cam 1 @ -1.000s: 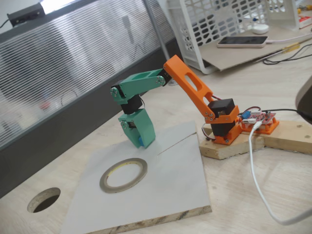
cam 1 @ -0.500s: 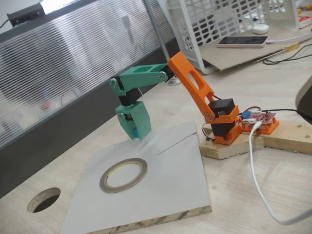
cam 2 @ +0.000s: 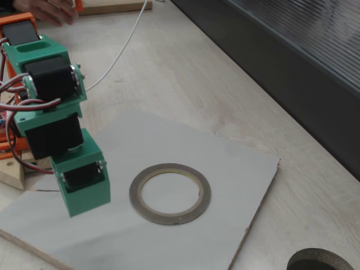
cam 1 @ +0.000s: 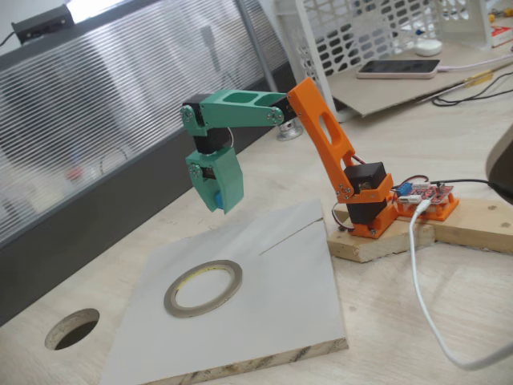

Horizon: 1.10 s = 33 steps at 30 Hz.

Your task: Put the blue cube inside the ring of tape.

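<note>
My green gripper (cam 1: 220,205) hangs in the air above the far edge of the grey board (cam 1: 280,273), pointing down. It is shut on the blue cube (cam 1: 217,198), which shows as a small blue patch between the jaws. The ring of tape (cam 1: 237,280) lies flat on the board, nearer the camera and below the gripper, with its centre open. In another fixed view the gripper (cam 2: 84,209) hovers left of the ring of tape (cam 2: 135,194), and the gripper body hides the cube there.
A dark round hole (cam 1: 72,329) is cut in the wooden table left of the board, also seen as the hole (cam 2: 318,261). The orange arm base (cam 1: 369,204) stands on a wood block with a white cable (cam 1: 421,297) beside it. A white basket (cam 1: 361,40) stands behind.
The gripper has risen from just above the board and moved a little left, still holding the blue cube. The ring of tape has not moved.
</note>
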Tool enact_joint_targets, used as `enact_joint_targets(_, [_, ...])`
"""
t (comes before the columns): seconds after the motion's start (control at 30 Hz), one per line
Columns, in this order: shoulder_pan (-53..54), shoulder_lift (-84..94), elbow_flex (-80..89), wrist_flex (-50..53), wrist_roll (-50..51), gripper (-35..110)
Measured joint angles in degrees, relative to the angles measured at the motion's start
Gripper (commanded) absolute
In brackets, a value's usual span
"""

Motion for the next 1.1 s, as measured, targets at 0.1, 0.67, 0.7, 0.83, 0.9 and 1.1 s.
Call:
enact_joint_targets(0.1, [0.1,2.0,2.4,0.0,0.0,2])
enact_joint_targets(0.67, [-20.6,12.0,19.3,-0.4,0.0,2])
enact_joint_targets(0.7, [-21.6,12.0,19.3,-0.8,0.0,2])
enact_joint_targets(0.83, [-26.0,12.2,21.9,-3.9,0.0,2])
enact_joint_targets(0.9, [-27.6,12.2,23.8,-5.3,0.0,2])
enact_joint_targets(1.1, [-31.2,12.2,29.0,-9.5,0.0,2])
